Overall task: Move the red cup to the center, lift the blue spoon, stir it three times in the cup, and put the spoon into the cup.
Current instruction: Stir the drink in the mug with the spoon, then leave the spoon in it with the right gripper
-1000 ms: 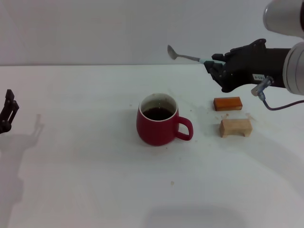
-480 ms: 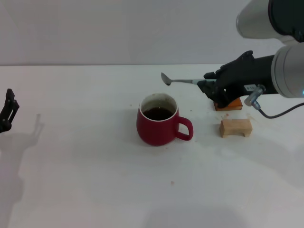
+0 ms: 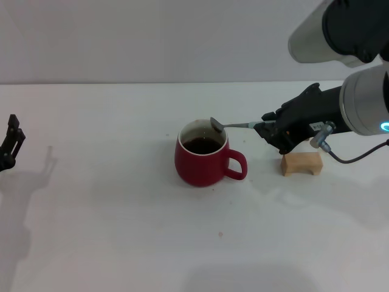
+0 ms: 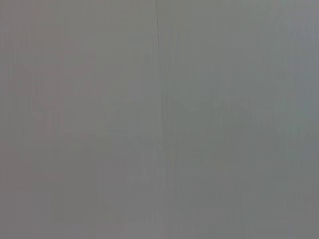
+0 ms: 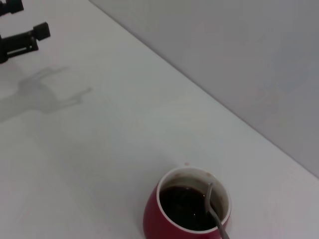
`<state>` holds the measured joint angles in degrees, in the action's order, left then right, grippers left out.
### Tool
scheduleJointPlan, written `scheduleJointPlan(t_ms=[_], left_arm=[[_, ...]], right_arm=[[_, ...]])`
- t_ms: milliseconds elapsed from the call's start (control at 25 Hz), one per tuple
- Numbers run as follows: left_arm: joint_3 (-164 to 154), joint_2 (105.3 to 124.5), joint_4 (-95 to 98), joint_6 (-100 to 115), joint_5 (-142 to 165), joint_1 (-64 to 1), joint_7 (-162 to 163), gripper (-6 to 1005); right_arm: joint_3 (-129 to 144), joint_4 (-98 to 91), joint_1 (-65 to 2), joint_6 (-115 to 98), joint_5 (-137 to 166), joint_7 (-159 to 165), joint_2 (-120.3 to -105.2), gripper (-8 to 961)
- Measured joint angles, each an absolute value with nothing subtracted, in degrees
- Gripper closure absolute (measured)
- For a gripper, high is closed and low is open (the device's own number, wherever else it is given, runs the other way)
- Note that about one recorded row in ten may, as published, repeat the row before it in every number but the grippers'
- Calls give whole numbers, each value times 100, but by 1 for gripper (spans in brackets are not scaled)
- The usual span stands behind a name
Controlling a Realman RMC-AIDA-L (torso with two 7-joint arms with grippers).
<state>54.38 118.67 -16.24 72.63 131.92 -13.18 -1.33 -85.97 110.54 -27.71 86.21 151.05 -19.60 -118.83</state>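
Nearest me the white counter lay bare, and the left pincer sat parked at its far left edge, well apart from the work; its fingers stood wide open.

At the middle stood the red cup, upright, its handle toward the right arm, dark liquid well up inside. That fullness was my first worry: a brisk stir would likely slop liquid over the rim, and a push against the wall could slide the cup off centre.

The blue spoon sloped down, its grey bowl just inside the cup's rim on the handle side; the right wrist view showed the bowl at the liquid. The right pincer was clamped on the very end of the pale handle, so I judged the spoon could twist or slip under sideways load.

Just beyond, the wooden block sat right under that wrist, and dropping lower might knock it.
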Motion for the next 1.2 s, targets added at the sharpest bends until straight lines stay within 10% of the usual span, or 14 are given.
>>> scheduleJointPlan(t_ms=[1200], left_arm=[[5474,11856,-1606,7252,13192,-1361,-103,144]], right_arm=[[-8564,9191,-3829,8189,15012,-2042,-11899,820]])
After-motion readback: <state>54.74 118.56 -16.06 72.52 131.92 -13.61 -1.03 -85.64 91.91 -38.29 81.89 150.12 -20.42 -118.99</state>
